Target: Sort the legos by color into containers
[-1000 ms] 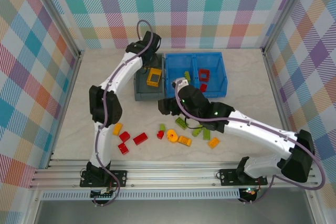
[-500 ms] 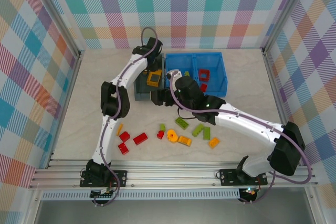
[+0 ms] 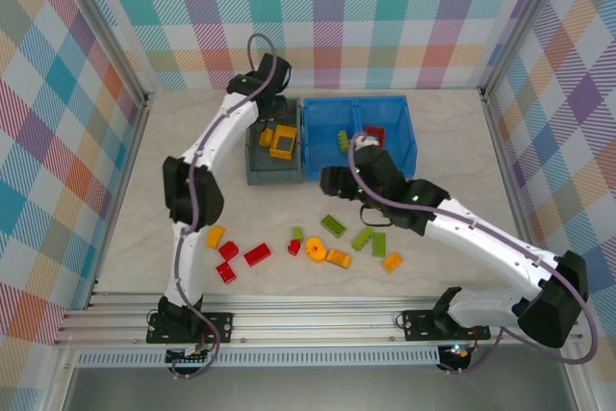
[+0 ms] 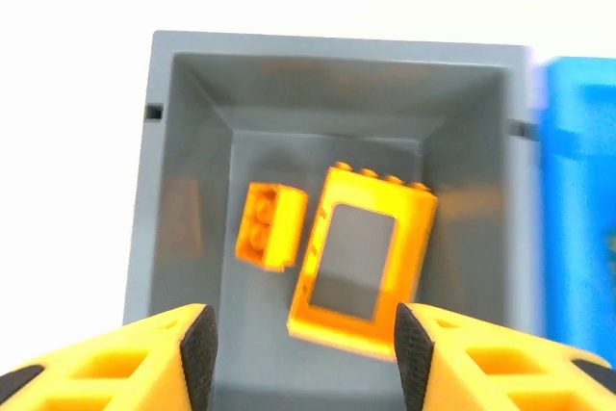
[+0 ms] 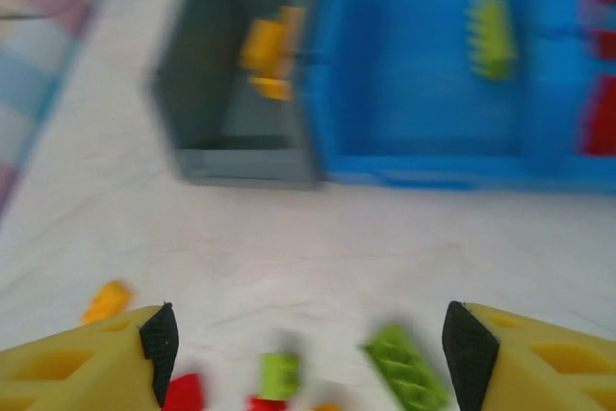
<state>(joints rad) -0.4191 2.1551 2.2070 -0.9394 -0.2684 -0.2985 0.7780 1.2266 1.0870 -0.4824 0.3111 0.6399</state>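
The pale surface carries two bins; the blue bin has two compartments, with one green brick in the left and at least two blurred red pieces in the right; just beside it at 9 o'clock, the grey bin holds two yellow-orange pieces, a frame and a small brick; at 6 o'clock of the bins lie twelve loose legos: four red, four green, four yellow-orange; the left fingers stand apart above the grey bin, empty; the right fingers are spread wide, empty, above the surface.
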